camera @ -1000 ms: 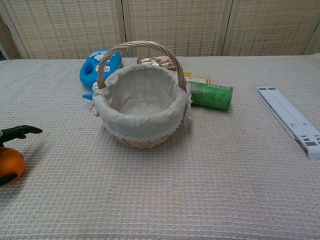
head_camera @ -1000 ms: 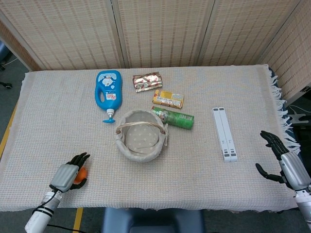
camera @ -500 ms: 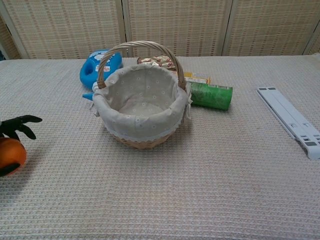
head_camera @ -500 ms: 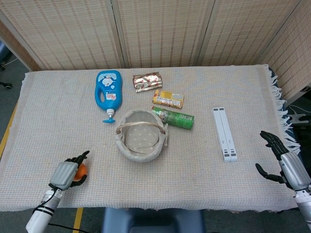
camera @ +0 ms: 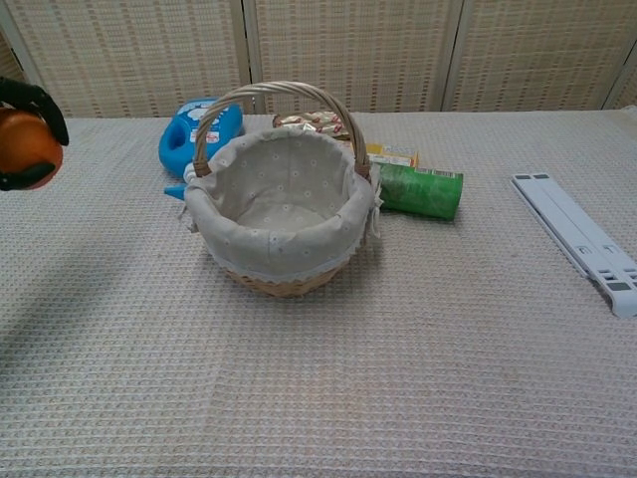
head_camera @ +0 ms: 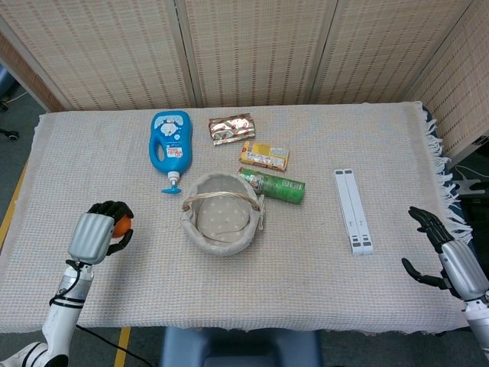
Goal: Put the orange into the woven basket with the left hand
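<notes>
My left hand [head_camera: 95,232] grips the orange [head_camera: 122,225] and holds it raised above the table, left of the woven basket [head_camera: 222,213]. In the chest view the orange [camera: 28,145] shows at the far left edge with dark fingers [camera: 40,100] curled over it, level with the basket's handle [camera: 279,95]. The basket [camera: 282,209] has a pale dotted lining and nothing inside. My right hand [head_camera: 451,256] hovers open at the table's right edge, holding nothing.
Behind the basket lie a blue bottle [head_camera: 170,144], a foil packet [head_camera: 232,128], a yellow box [head_camera: 265,155] and a green can [head_camera: 276,185]. A white folded stand [head_camera: 353,210] lies to the right. Woven screens close off the back.
My left hand closed around the orange and lifted it well off the table. The right hand has stayed still.
</notes>
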You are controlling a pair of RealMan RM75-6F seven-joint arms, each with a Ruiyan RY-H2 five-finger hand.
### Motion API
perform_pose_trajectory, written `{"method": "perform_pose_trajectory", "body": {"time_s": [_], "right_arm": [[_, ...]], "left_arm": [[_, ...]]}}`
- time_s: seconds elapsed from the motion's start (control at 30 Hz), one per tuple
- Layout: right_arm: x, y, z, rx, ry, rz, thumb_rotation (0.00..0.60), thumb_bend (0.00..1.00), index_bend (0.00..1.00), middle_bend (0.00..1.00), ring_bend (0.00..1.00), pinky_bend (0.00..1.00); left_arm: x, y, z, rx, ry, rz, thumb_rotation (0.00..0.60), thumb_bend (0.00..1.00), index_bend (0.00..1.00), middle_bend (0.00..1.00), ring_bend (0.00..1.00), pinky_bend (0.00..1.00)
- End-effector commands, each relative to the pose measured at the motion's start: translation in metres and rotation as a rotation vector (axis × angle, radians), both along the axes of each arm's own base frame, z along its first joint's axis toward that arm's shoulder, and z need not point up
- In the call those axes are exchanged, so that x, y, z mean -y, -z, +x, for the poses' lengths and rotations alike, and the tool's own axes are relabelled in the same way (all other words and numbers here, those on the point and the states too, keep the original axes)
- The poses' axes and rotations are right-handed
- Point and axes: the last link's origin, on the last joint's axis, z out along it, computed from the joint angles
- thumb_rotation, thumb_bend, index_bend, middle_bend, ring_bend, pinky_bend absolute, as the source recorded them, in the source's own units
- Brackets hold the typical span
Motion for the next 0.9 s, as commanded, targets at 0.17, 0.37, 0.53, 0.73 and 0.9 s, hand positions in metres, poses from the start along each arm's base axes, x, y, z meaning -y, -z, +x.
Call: {"method": "perform_pose_trajectory", "body": {"time_s": [0.17,0.37,0.53,0.73,0.9], "right_arm": [[0.001,0.0,0.0,0.002,0.0,0.002,0.6,0.26,0.02,0.02,0.0,0.24],[0.001,-0.001,-0.001,0.006,0.001,0.005,0.6,0.26,0.02,0.02,0.0,0.25],[0.002,-0.002,-0.001,0.009,0.003,0.009,0.6,0.26,0.02,0.02,0.0,0.25],[0.001,-0.002,-0.001,0.008,-0.002,0.016,0.6,0.26,0.02,0.02,0.0,0.24],[0.001,0.0,-0.001,0.002,-0.005,0.029,0.6,0.26,0.02,0.02,0.0,0.24]], "left_arm": [[-0.013,0.01,0.036,0.078,0.05,-0.037,0.6,0.43,0.46,0.52,0.56,0.89],[0.0,0.025,0.065,0.181,0.077,-0.088,0.6,0.43,0.46,0.53,0.56,0.89],[0.016,0.036,0.089,0.268,0.109,-0.098,0.6,0.43,0.47,0.53,0.56,0.89],[0.015,0.058,0.115,0.237,0.168,-0.13,0.6,0.43,0.47,0.53,0.56,0.89],[-0.002,0.083,0.121,0.177,0.166,-0.132,0.6,0.43,0.47,0.53,0.55,0.89]]}}
